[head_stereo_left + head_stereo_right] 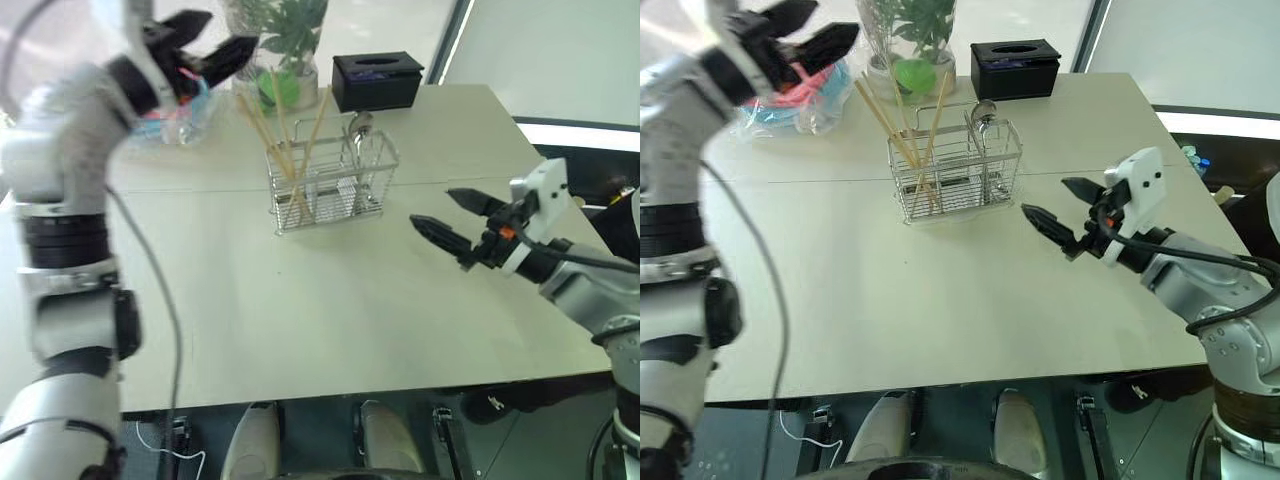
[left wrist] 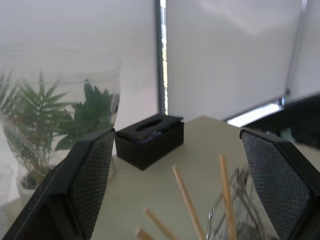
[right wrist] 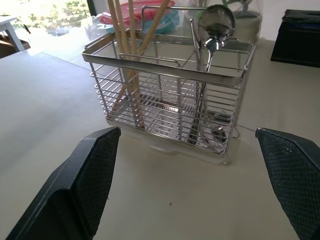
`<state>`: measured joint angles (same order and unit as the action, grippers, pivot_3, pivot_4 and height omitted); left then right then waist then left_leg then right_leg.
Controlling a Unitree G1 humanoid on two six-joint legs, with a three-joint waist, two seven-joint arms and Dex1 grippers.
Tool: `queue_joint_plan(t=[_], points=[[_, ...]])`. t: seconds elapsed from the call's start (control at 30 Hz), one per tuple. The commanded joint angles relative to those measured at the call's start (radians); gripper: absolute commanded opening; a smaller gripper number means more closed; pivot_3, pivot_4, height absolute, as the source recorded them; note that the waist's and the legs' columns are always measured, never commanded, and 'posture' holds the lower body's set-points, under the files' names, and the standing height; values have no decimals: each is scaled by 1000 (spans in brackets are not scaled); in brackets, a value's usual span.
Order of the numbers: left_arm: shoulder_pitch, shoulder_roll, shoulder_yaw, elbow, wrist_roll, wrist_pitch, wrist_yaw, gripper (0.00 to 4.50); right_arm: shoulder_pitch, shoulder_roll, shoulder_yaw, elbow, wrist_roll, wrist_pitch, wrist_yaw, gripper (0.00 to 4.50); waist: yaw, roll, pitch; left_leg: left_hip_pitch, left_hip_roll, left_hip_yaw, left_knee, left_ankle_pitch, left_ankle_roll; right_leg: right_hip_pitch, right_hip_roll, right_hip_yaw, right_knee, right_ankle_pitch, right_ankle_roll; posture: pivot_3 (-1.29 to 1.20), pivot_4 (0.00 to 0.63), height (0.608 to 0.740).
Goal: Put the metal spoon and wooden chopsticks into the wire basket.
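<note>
Right gripper (image 1: 458,222) jaws spread, left gripper (image 1: 212,38) jaws spread, wooden chopsticks (image 1: 285,150) leaning upright in wire basket (image 1: 330,185), metal spoon (image 1: 358,135) bowl-up

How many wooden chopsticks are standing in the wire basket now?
4 wooden chopsticks: all lean in the left compartment of the wire basket, fanned out at the top, apart from the metal spoon in the right compartment. Another may hide behind them.

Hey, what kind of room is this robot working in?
Probably an office or lab: a plain table by big blinded windows, with a tissue box and potted plant.
</note>
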<state>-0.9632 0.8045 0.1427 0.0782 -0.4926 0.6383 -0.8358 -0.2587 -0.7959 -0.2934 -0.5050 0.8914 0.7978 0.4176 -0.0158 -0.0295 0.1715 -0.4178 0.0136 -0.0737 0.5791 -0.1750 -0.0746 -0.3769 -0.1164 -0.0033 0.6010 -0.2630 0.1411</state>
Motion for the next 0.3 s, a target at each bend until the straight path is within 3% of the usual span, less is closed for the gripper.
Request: queue_joint_plan(t=[0.03, 0.13, 0.3], points=[[169, 141, -19, -96, 14, -26, -184, 4193, -36, -22, -20, 40, -43, -43, 51, 4500, 0, 3, 0, 1, 0, 0, 0, 0, 0, 0, 0, 0, 0, -1, -2, 0, 150, 720], [300, 192, 14, -183, -16, -17, -227, 4193, -55, -17, -8, 65, -63, -48, 77, 4500, 11, 2, 1, 0, 1, 0, 0, 0, 0, 0, 0, 0, 0, -2, -3, 0, 150, 720], [398, 172, 46, -269, -18, 15, -161, 4193, -73, 4, 19, 86, -91, -50, 103, 4500, 26, 2, 1, -4, 1, 1, 4, 0, 0, 0, -1, 0, -3, -1, -5, 0, 150, 720]])
